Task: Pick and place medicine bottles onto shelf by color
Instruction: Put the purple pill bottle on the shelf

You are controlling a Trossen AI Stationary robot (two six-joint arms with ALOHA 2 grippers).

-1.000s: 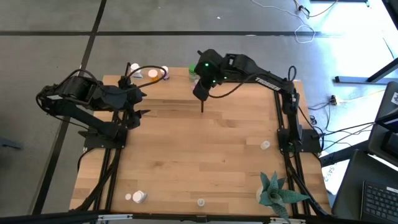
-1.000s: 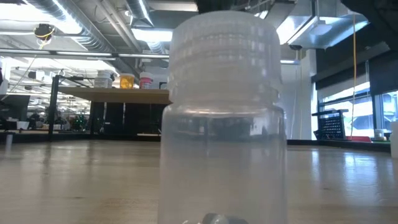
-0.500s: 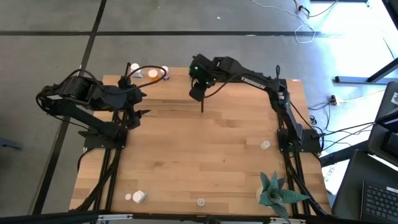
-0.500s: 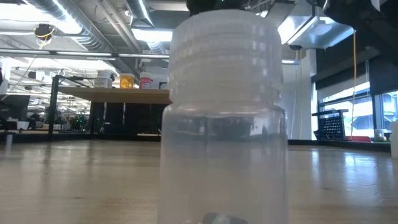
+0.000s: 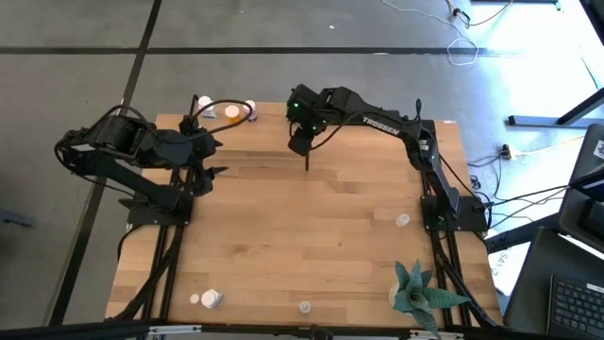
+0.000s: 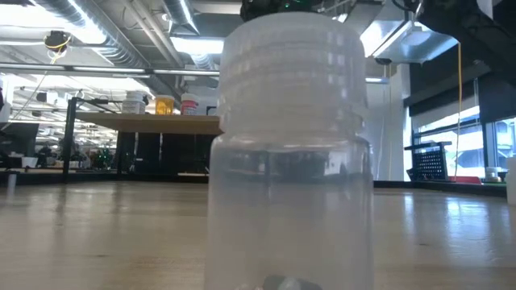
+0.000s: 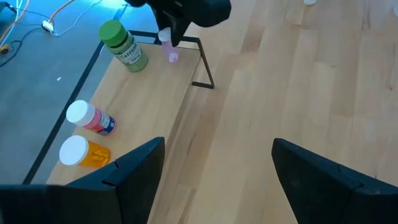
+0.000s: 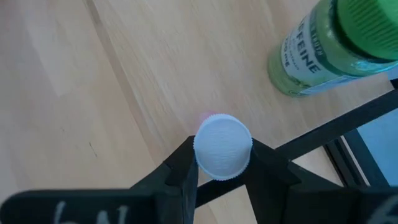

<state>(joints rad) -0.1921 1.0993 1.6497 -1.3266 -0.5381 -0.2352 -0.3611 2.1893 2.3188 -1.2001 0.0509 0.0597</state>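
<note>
The shelf [image 7: 140, 106] stands at the table's far edge. On it I see a green bottle [image 7: 123, 45] upright, and a pink-and-white bottle [image 7: 91, 117] and an orange bottle [image 7: 83, 154] standing upright too. My right gripper [image 8: 222, 155] hangs over the shelf's right end, beside the green bottle [image 8: 336, 43], shut on a small pink bottle [image 7: 166, 46] with a white cap. My left gripper [image 7: 217, 168] waits open at the table's left [image 5: 213, 157], holding nothing. A clear bottle [image 6: 286, 153] stands right in front of the low camera. My right gripper pinches the pink bottle at its white cap [image 8: 222, 147], one finger on each side. The fingers come from above, slanting down. The bottle hangs upright below them with its bottom [image 7: 173, 58] at the shelf top; whether it touches the wood I cannot tell.
Thin black posts [image 7: 207, 65] edge the shelf. Loose bottles sit on the tabletop: a clear one [image 5: 403, 220] at the right, white ones [image 5: 208, 298] and a clear one [image 5: 305, 306] near the front edge. A spiky green plant [image 5: 420, 291] stands at the near right corner.
My right gripper has sunk toward the shelf with the pink bottle and tipped a little more downward; it has stayed shut on the bottle.
</note>
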